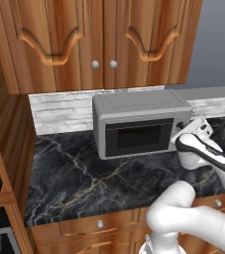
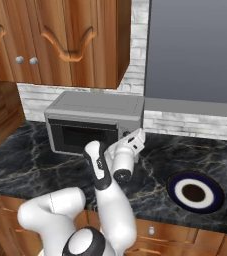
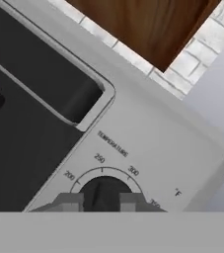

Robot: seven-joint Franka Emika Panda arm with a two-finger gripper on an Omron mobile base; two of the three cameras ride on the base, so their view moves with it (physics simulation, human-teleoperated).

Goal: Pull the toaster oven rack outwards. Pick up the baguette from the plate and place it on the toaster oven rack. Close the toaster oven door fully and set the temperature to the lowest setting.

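The end effector [image 3: 101,201] is pressing up against the right-hand control panel of the toaster oven [image 1: 140,106], and its two fingertips [image 3: 70,202] are sitting on either side of the black temperature knob [image 3: 102,190], close in on it. The jaws are standing only narrowly apart, about a knob's width; whether they are actually squeezing the knob I cannot tell. Around the knob the printed dial is showing the word TEMPERATURE and markings of 200, 250 and 300.

The toaster oven door [image 1: 139,135] is standing upright and flush with the front, its dark window facing out, so the rack and the baguette are hidden behind the glass if they are inside. From the right side, the plate [image 2: 195,192] is lying on the dark marble tabletop [image 1: 79,178], well to the right of the oven and the arm, with nothing on it.

The white wrist is reaching in from the right front of the oven, angling toward the panel. Just above the oven, wooden wall cabinets [image 1: 99,39] with small round knobs are hanging, and behind it a pale brick backsplash [image 2: 190,122] is running along the wall. A tall wooden unit [image 1: 5,149] is closing off the tabletop's left end. In front of the oven and between oven and plate, the marble is lying open, and the tabletop's front edge is running above the wooden drawers [image 1: 99,225].
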